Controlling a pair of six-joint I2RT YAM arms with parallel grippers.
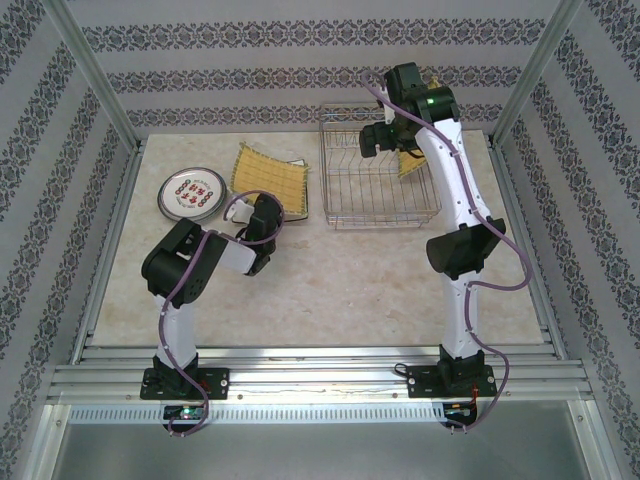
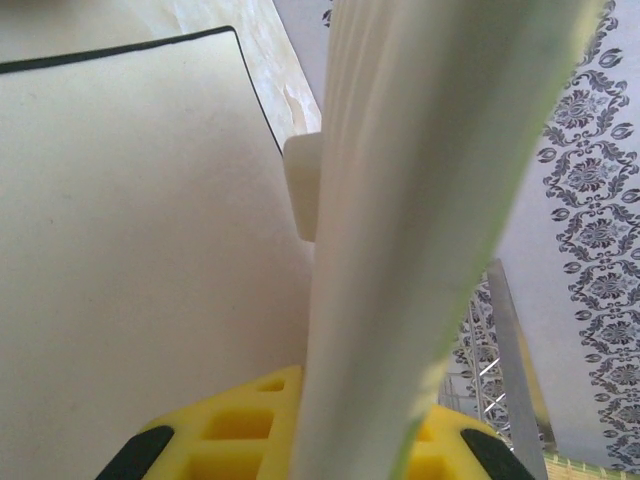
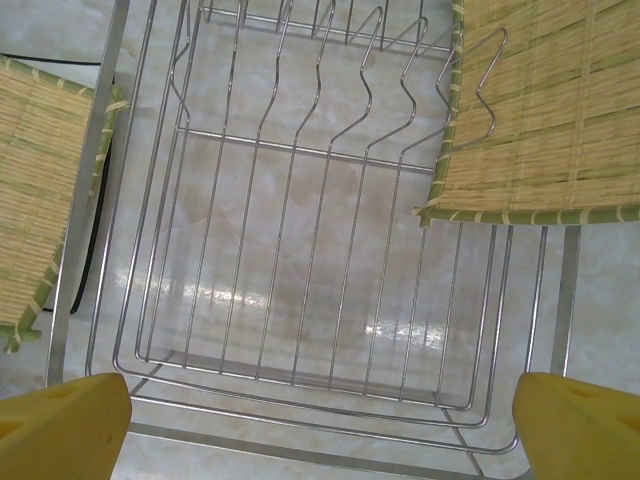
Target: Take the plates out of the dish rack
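Starting from the near edge of the bench (image 1: 330, 290), the two arm bases are seen bolted side by side. The left tool (image 1: 268, 212) is reached toward the bench's left half, and its jaws are clamped on the near rim of a yellow grid-patterned plate (image 1: 270, 175). In the left wrist view the left tool (image 2: 350, 440) is seen pressed tight on that plate (image 2: 420, 200), whose pale rim runs up between the yellow fingers (image 2: 240, 430). The plate is held tilted over a white square plate (image 1: 306, 190), whose black-edged face (image 2: 130, 250) lies flat on the bench just to the left of the held rim. Whether the two plates touch cannot be told. A round floral plate (image 1: 190, 193) is laid flat near the bench's left edge, just beside the yellow one.

Farther back, toward the far right of the bench, the dish rack (image 1: 378, 185) is placed. A second yellow plate (image 1: 410, 162) is stood tilted in its dividers at the right end. The right tool (image 1: 378, 142) is held above the rack's far side with its jaws spread wide and nothing between them. In the right wrist view the right tool (image 3: 320, 430) is seen over the bare wires of the rack (image 3: 300, 150), with the second yellow plate (image 3: 540, 110) at upper right.
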